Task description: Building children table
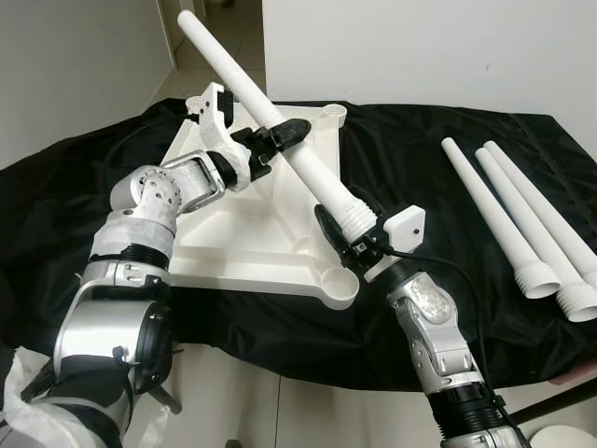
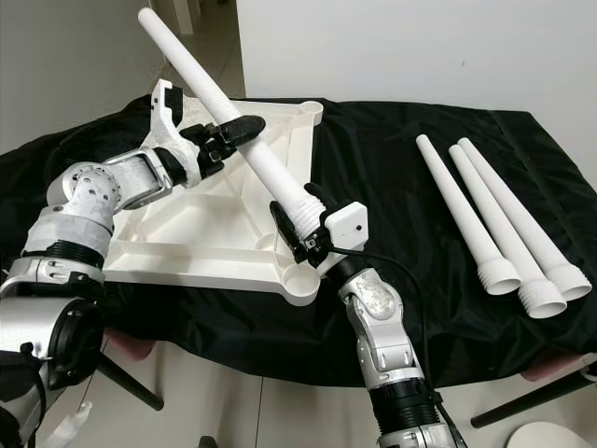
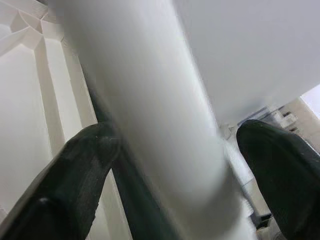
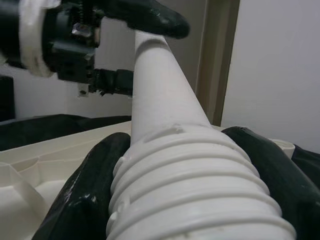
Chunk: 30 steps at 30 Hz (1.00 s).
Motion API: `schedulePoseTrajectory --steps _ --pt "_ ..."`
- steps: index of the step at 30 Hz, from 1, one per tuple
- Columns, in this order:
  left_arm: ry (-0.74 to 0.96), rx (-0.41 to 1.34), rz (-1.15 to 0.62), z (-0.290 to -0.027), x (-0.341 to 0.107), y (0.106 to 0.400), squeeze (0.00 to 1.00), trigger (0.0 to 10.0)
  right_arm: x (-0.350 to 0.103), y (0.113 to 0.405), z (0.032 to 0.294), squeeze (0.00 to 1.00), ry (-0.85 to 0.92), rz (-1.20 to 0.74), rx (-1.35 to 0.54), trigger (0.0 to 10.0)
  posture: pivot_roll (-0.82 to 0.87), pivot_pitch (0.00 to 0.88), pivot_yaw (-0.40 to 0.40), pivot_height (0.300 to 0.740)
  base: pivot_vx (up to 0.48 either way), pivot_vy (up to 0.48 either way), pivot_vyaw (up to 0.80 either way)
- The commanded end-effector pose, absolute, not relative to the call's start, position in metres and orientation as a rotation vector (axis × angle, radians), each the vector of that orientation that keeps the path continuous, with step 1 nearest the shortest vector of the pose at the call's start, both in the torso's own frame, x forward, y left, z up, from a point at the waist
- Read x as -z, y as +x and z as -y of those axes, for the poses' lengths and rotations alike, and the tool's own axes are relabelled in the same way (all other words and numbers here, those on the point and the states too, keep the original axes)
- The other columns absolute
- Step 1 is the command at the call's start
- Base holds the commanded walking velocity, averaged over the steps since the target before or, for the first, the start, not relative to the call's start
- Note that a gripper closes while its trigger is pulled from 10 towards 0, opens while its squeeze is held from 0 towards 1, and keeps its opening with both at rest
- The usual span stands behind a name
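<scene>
The fingers of the right gripper point(image 1: 347, 229) are clamped on the ribbed, threaded end of a long white table leg point(image 1: 280, 129), one black finger point(image 4: 85, 195) pressed to each side of the ridges. Farther up the same leg, the left gripper point(image 1: 278, 138) holds the smooth shaft, with its fingers point(image 3: 75, 180) set on either side of the tube; one lies against it, while the other shows a sliver of gap in the wrist view, so how firm this hold is cannot be told. The leg slants up and away from the robot, its threaded end low near the front right corner of the upturned white tabletop point(image 1: 233, 229) and its plain tip raised high toward the back wall. The tabletop lies underside up on a black cloth point(image 1: 401, 149) covering the table, with its ribs and a round corner socket point(image 1: 338, 287) showing just beside the right gripper. Three more legs point(image 2: 490, 219) lie side by side on the cloth, well apart to the robot's right, with their threaded ends toward the near edge.
</scene>
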State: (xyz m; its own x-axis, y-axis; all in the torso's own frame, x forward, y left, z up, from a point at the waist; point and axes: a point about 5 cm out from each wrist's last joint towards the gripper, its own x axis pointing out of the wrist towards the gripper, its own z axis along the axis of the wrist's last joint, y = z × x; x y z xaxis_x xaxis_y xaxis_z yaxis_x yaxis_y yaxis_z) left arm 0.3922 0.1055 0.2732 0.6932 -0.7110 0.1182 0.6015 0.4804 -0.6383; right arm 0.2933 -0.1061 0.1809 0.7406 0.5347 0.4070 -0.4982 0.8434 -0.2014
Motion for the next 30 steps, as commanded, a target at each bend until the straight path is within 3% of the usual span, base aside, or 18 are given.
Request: schedulePoseTrajectory --steps 1,2,3,20,21,22,29,30 --pt "-0.785 1.059 -0.023 -0.108 -0.297 0.386 0.0 10.0 -0.175 0.29 0.101 0.0 -0.092 0.465 -0.587 10.0 0.0 0.018 0.056 0.74 0.0 0.0 0.0" --pt "-0.785 1.059 -0.023 -0.108 -0.297 0.386 0.0 10.0 -0.175 0.29 0.101 0.0 -0.092 0.465 -0.587 10.0 0.0 0.018 0.056 0.74 0.0 0.0 0.0" --pt "-0.852 1.004 -0.002 -0.114 -0.305 0.391 0.0 0.0 -0.172 0.288 0.099 0.0 -0.088 0.455 -0.6 10.0 0.01 0.025 0.056 0.74 0.0 0.0 0.0" --pt "-0.944 0.988 0.03 -0.121 -0.312 0.398 0.0 0.0 -0.168 0.292 0.101 0.0 -0.048 0.428 -0.601 10.0 0.01 0.029 0.053 0.74 0.0 0.0 0.0" --pt "-0.945 0.973 0.018 -0.121 -0.311 0.399 0.0 0.0 -0.169 0.293 0.103 1.0 -0.048 0.43 -0.586 10.0 0.01 0.03 0.052 0.74 0.0 0.0 0.0" --pt "-0.948 0.959 0.008 -0.122 -0.31 0.4 0.0 10.0 -0.17 0.293 0.103 1.0 -0.029 0.435 -0.591 10.0 0.01 0.03 0.052 0.74 0.0 0.0 0.0" --pt "-0.962 0.869 0.054 -0.134 -0.313 0.405 0.0 10.0 -0.172 0.295 0.112 1.0 0.056 0.423 -0.517 10.0 0.01 0.031 0.041 0.74 0.0 0.0 0.0" --pt "-0.907 0.853 0.082 -0.137 -0.315 0.406 0.0 10.0 -0.171 0.297 0.115 0.57 0.052 0.401 -0.494 10.0 0.01 0.029 0.037 0.74 0.0 0.0 0.0"
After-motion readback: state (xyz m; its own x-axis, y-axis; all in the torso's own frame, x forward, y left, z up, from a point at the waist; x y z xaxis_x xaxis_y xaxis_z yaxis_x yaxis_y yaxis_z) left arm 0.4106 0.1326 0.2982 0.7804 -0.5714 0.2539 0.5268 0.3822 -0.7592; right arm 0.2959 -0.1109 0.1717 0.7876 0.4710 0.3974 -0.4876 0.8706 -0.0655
